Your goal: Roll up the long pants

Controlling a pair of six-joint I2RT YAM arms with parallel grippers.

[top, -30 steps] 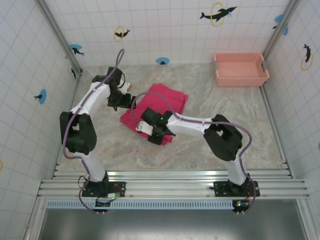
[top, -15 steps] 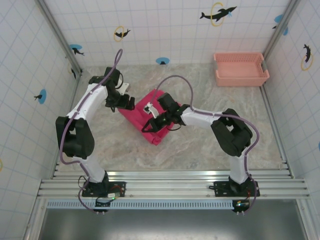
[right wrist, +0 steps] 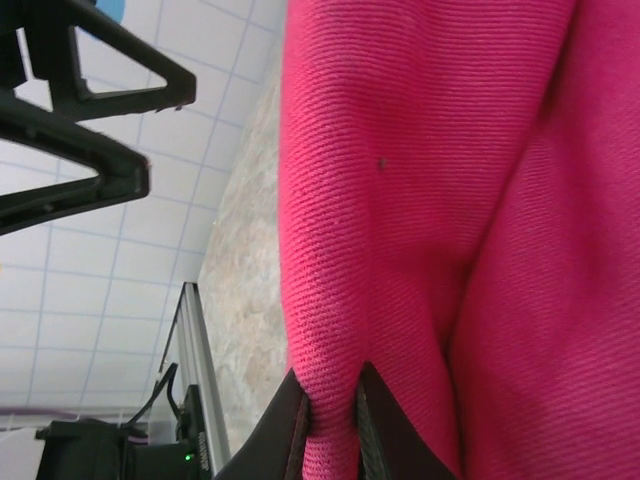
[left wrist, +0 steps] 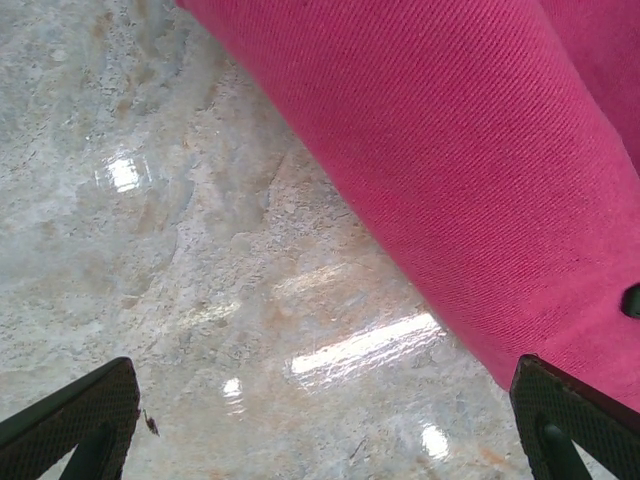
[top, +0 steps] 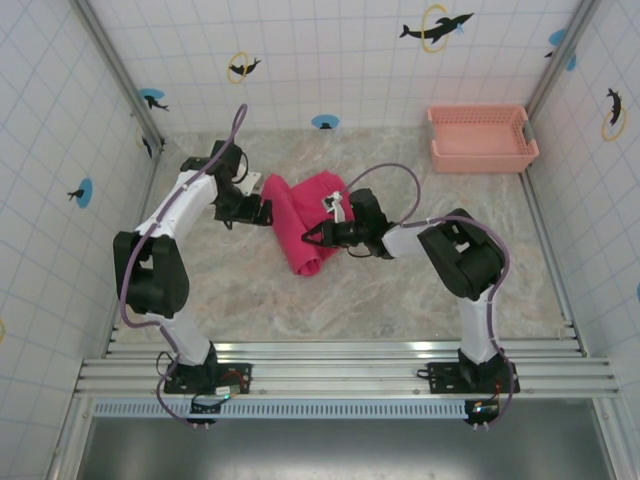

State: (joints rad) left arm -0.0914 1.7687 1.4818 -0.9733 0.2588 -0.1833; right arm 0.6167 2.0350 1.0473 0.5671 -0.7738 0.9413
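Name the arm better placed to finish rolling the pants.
Right. The right gripper is shut on a fold of the long pants, so it can likely drive the roll; the left gripper hangs open beside the cloth, holding nothing.

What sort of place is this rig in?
Probably a lab robot cell rather than a home: white tiled wall panels with dolphin stickers, a marble-patterned tabletop, and an aluminium rail along the near edge.
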